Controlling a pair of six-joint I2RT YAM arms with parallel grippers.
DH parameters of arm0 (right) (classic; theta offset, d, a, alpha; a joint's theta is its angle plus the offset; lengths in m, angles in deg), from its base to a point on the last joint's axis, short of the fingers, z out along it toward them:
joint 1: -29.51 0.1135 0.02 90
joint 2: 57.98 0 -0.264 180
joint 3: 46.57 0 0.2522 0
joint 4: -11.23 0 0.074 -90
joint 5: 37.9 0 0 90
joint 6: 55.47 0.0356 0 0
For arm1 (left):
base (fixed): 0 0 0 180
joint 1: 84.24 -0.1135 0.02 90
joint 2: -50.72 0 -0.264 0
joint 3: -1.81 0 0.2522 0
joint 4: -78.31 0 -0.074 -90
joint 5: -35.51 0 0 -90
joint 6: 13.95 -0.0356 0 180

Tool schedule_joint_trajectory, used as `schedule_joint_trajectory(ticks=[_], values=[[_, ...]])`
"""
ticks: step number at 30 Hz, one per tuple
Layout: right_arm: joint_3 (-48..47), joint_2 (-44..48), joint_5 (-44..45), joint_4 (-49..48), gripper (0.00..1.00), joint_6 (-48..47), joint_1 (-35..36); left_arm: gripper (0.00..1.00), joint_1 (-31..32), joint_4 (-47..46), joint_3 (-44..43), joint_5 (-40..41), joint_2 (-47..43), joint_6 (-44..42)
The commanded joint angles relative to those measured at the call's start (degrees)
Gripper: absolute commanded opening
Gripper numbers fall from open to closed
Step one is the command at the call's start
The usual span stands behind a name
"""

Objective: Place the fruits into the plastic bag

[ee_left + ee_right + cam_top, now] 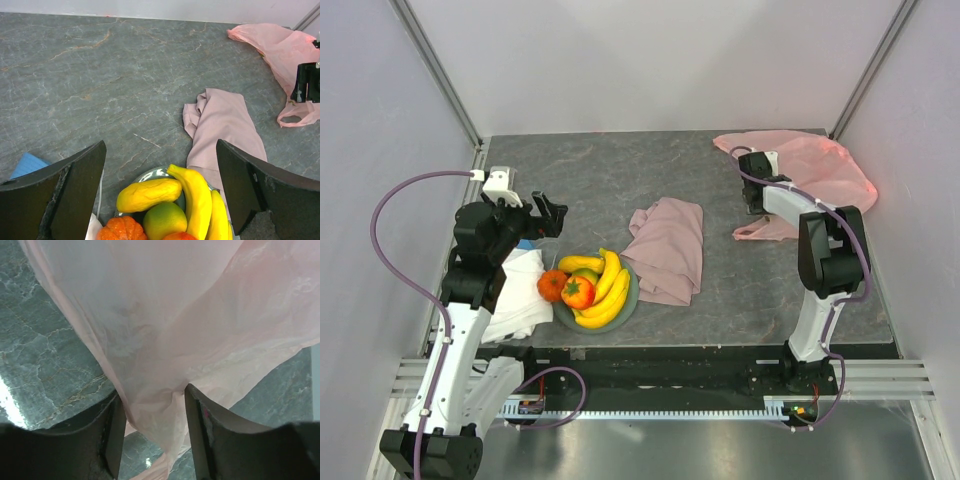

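The fruits lie on a grey-green plate (632, 296): a bunch of bananas (611, 285), a yellow oblong fruit (578, 263), a green-yellow fruit (586, 276), a tangerine (552, 286) and a red fruit (578, 292). My left gripper (546, 214) is open and empty, above and behind the plate. Its wrist view shows the oblong fruit (149, 194), bananas (197, 200) and green-yellow fruit (165, 220) between its fingers. The pale-pink plastic bag (820, 165) lies at the far right. My right gripper (152, 392) is closing with a fold of the bag (165, 330) between its jaws.
A dusty-pink cloth (665, 248) lies crumpled just right of the plate. A white cloth (520, 296) lies left of the plate, with a blue item (27, 164) beside it. White walls and metal posts enclose the table.
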Motion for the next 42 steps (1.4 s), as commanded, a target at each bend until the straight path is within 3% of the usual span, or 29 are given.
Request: schedule_joint_trajectory(ticks=[1,3,6,14,28,35,42], values=[[0.8,0.7,-4.2,-1.2,0.49,0.6,-0.3,0.98,0.6,-2.5,0.1,-0.9,-0.7,-0.1],[1.5,1.1,-6.2,-1.1,0.33,0.3,-0.2,0.98,0.8,-2.4,0.0,-0.9,-0.7,-0.2],[3.3,3.1,-11.6,-1.2,0.17,-0.1,0.0,0.98,0.8,-2.5,0.1,-0.8,-0.8,-0.2],[12.8,15.2,-28.1,-1.0,0.0,1.4,3.9,0.98,0.9,-3.0,0.5,-3.1,-0.1,-1.6],[20.0,29.1,-43.4,-1.8,0.0,5.3,5.5,0.95,3.6,-5.8,1.2,-14.3,4.2,-1.4],[14.0,34.9,-50.7,-4.0,0.0,9.1,5.5,0.94,8.3,-12.2,3.3,-22.1,8.5,9.8],[17.0,43.3,-58.0,-13.9,0.0,15.1,5.4,0.93,15.3,-23.8,9.1,-15.7,7.0,19.1]])
